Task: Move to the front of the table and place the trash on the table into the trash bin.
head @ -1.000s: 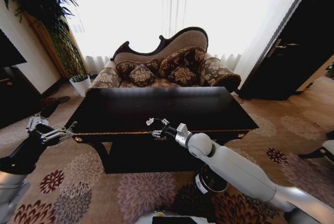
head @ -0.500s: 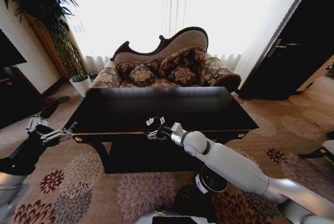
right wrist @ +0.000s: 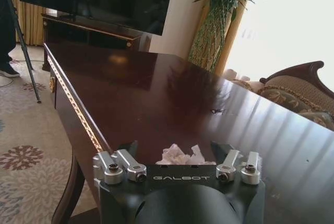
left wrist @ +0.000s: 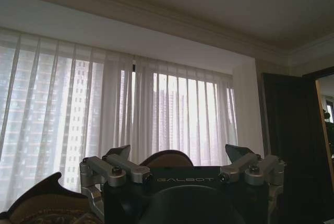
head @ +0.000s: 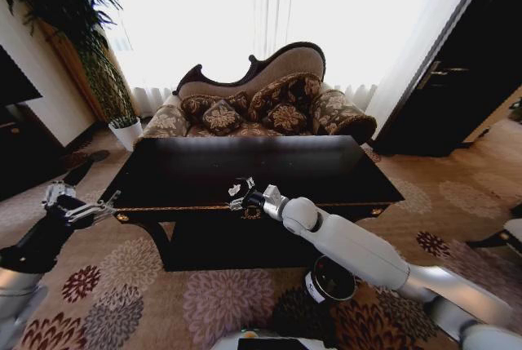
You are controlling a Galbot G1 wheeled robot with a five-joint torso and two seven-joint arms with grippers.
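Note:
The glossy black table stands right in front of me. My right gripper reaches over its front edge near the middle, low over the top. A lumpy white paper ball of trash lies on the table between the spread fingers of the open right gripper. A tiny dark scrap lies farther along the tabletop. The round dark trash bin with its white label stands on the carpet under my right forearm. My left gripper hangs open and idle left of the table's corner.
A patterned sofa stands behind the table. A white plant pot with a tall plant is at the back left, and a dark door at the right. A tripod leg stands off the table's end.
My right gripper has crept a little farther over the table's front edge, closing in around the white paper ball. The left arm has not moved.

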